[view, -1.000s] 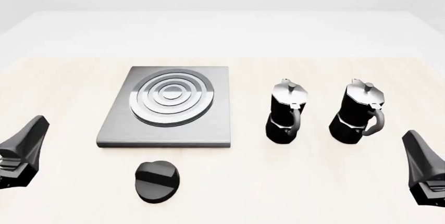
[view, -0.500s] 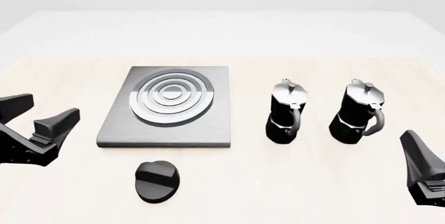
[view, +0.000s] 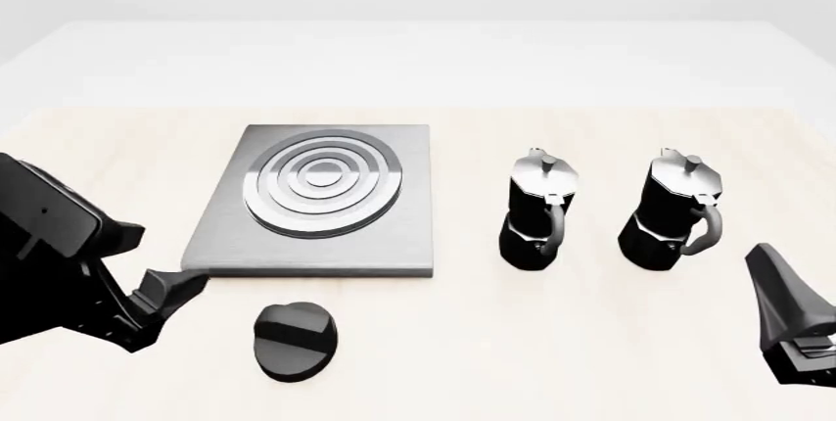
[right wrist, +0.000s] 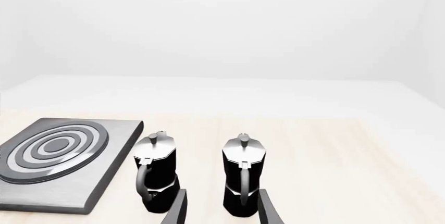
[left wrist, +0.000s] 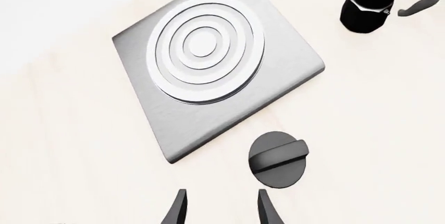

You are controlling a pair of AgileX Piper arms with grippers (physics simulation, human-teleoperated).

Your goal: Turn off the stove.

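The stove is a square brushed-steel plate (view: 313,208) with raised silver rings, left of the table's middle. Its round black knob (view: 296,339) with a ridge lies apart from it, just in front of the plate's near edge. My left gripper (view: 153,261) hovers open to the left of the knob, not touching it. In the left wrist view the knob (left wrist: 278,159) lies just beyond the spread fingertips (left wrist: 265,207), below the plate (left wrist: 208,62). My right gripper (view: 784,313) stays at the near right, open and empty (right wrist: 221,211).
Two black-and-silver moka pots (view: 538,210) (view: 676,213) stand upright side by side to the right of the plate, handles facing me. The right wrist view shows them (right wrist: 158,177) (right wrist: 243,179) just ahead of its fingers. A white backdrop lies beyond the wooden tabletop (view: 588,137).
My left arm has swung in from the left edge, rightward and nearer to the knob, with its fingers spread. The right arm has barely shifted. Knob, plate and pots are still.
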